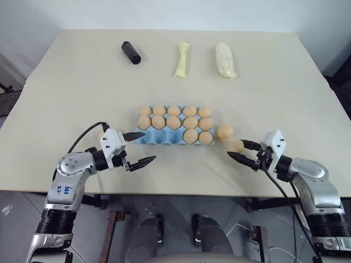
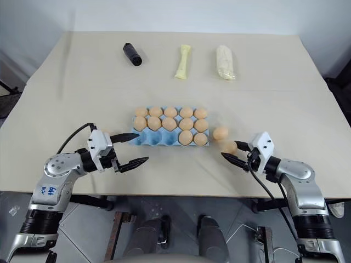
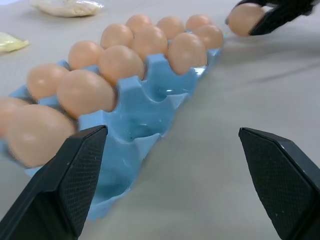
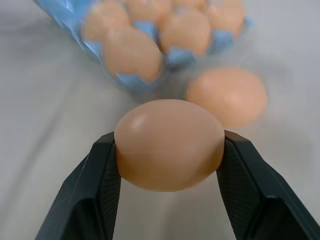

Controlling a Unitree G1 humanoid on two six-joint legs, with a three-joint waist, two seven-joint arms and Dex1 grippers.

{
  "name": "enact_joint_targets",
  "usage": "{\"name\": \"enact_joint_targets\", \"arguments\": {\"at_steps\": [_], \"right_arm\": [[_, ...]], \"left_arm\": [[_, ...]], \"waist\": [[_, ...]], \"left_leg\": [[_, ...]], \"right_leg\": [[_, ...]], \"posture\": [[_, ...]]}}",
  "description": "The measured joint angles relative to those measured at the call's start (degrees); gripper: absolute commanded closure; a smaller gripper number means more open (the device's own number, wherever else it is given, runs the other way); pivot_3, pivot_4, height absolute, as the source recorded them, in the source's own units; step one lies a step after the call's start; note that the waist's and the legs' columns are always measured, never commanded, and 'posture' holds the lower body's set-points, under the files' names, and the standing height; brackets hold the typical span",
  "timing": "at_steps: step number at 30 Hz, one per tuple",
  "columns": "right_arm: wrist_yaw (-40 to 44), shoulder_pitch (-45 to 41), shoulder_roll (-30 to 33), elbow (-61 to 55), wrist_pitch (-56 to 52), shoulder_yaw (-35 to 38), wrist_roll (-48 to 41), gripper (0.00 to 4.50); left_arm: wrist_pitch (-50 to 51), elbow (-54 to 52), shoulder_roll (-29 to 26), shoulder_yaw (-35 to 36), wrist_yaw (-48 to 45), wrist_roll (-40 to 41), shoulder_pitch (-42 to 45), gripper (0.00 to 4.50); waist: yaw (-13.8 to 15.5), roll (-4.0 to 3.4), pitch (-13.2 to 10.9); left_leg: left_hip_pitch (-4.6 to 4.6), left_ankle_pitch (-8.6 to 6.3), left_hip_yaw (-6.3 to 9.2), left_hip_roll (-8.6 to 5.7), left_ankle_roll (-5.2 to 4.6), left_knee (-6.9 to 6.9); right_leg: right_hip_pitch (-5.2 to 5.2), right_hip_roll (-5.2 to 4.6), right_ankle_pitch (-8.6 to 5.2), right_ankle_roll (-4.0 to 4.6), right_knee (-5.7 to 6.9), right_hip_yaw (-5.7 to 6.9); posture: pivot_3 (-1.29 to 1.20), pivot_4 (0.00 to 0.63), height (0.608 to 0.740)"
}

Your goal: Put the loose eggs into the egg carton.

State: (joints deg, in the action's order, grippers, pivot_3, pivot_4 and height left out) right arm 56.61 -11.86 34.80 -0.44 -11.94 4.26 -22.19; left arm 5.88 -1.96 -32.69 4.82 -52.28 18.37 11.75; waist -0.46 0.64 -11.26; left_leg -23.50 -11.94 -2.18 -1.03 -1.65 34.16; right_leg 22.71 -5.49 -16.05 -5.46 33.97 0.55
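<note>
Left eye view: left gripper (image 1: 139,148) is hovering just left of the carton (image 1: 147,137), jaws spread empty, probably waiting by its empty near cups. Just right of the carton, one egg (image 1: 224,131) is lying on the bench (image 1: 71,76); right gripper (image 4: 167,187) is pinching another egg (image 4: 169,144) between its jaws.

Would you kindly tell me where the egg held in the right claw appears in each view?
Left eye: held egg, lower right, off the carton's corner.
Right eye, same spot.
Left wrist, top right, between dark fingertips.
Right wrist, centre, clamped.
Shared landmark: blue egg carton.
</note>
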Motion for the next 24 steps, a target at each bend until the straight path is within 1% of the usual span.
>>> {"name": "enact_joint_targets", "arguments": {"at_steps": [4, 8, 11, 13, 16, 18, 19, 21, 22, 23, 24], "right_arm": [[-0.4, -6.6, -3.3, -7.0, -6.9, -4.2, -3.7, 2.15], [-1.7, -13.1, -6.3, -7.9, -9.6, -9.4, -1.9, 2.15], [-3.1, -18.3, -10.1, -4.2, -10.4, -13.3, 0.4, 2.15], [-3.9, -21.5, -12.4, -0.7, -10.0, -15.5, 2.6, 2.15], [-4.7, -23.8, -14.4, 4.2, -8.7, -17.5, 5.3, 2.15], [-4.9, -25.3, -15.9, 7.6, -7.8, -18.3, 7.1, 1.47], [-4.9, -25.9, -16.5, 8.5, -7.4, -18.8, 7.7, 1.23], [-4.7, -26.3, -17.3, 9.3, -6.6, -19.7, 8.4, 0.58], [-4.4, -26.3, -17.5, 9.7, -6.3, -20.0, 8.8, 0.17], [-3.9, -26.2, -17.5, 9.6, -6.0, -20.1, 8.9, 0.04], [-3.3, -25.8, -17.2, 9.1, -5.8, -19.9, 8.9, 0.04]], "left_arm": [[0.3, 0.2, -0.1, 3.6, 1.4, 0.5, -2.6, 0.00], [0.3, 0.7, -0.1, 5.7, 2.2, 0.6, -5.1, 0.00], [0.4, 0.3, 0.1, 6.5, 3.1, 1.5, -5.7, 0.00], [0.5, -0.2, 0.1, 6.8, 3.7, 1.8, -6.0, 0.00], [0.7, -1.1, 0.2, 7.0, 4.3, 1.9, -7.1, 0.00], [0.8, -2.0, 0.2, 7.3, 4.8, 2.0, -7.9, 0.00], [0.9, -2.1, 0.2, 7.3, 5.1, 2.1, -7.9, 0.00], [1.0, -2.3, 0.2, 7.5, 5.5, 2.1, -8.2, 0.00], [1.0, -2.5, 0.2, 7.6, 5.7, 2.1, -8.2, 0.00], [1.1, -2.7, 0.2, 7.6, 5.9, 2.2, -8.3, 0.00], [1.1, -3.0, 0.2, 7.6, 5.9, 2.2, -8.4, 0.00]], "waist": [[-1.0, 0.00, 0.0], [-1.1, 0.02, 0.0], [-1.1, 0.02, 0.0], [-1.1, 0.11, 0.1], [-1.1, 0.12, 0.1], [-1.2, 0.12, 0.1], [-1.2, 0.12, 0.1], [-1.3, 0.12, 0.1], [-1.3, 0.12, 0.1], [-1.3, 0.12, 0.1], [-1.3, 0.12, 0.1]], "left_leg": [[0.00, -0.03, 0.00, 0.07, 0.06, 0.00], [-0.09, -0.05, 0.00, 0.07, 0.08, -0.04], [-0.27, -0.06, -0.03, 0.07, 0.08, -0.05], [-0.66, -0.04, -0.07, 0.06, 0.09, 0.00], [-0.73, -0.07, -0.10, 0.05, 0.12, 0.00], [-0.72, -0.12, -0.11, 0.06, 0.15, 0.01], [-0.73, -0.12, -0.12, 0.07, 0.15, 0.01], [-0.70, -0.13, -0.12, 0.09, 0.18, 0.01], [-0.69, -0.13, -0.12, 0.09, 0.19, 0.01], [-0.69, -0.12, -0.12, 0.09, 0.19, 0.03], [-0.69, -0.12, -0.12, 0.08, 0.19, 0.05]], "right_leg": [[0.05, 0.00, 0.07, -0.11, 0.05, 0.11], [0.13, -0.03, -0.01, 0.04, -0.03, 0.20], [0.37, -0.09, 0.05, 0.01, 0.00, 0.30], [0.85, -0.21, 0.23, -0.20, 0.19, 0.49], [1.01, -0.29, 0.28, -0.24, 0.36, 0.71], [1.04, -0.29, 0.28, -0.24, 0.44, 0.77], [1.07, -0.29, 0.28, -0.23, 0.48, 0.80], [1.08, -0.28, 0.27, -0.22, 0.55, 0.83], [1.08, -0.28, 0.27, -0.22, 0.59, 0.84], [1.08, -0.28, 0.26, -0.22, 0.60, 0.84], [1.06, -0.28, 0.26, -0.22, 0.61, 0.84]], "posture": [[0.00, 0.150, 0.740], [0.00, 0.150, 0.740], [0.00, 0.150, 0.740], [0.00, 0.150, 0.740], [0.00, 0.150, 0.740], [0.00, 0.150, 0.740], [0.00, 0.150, 0.740], [0.00, 0.150, 0.740], [0.00, 0.150, 0.740], [0.00, 0.150, 0.740], [0.00, 0.150, 0.740]]}}
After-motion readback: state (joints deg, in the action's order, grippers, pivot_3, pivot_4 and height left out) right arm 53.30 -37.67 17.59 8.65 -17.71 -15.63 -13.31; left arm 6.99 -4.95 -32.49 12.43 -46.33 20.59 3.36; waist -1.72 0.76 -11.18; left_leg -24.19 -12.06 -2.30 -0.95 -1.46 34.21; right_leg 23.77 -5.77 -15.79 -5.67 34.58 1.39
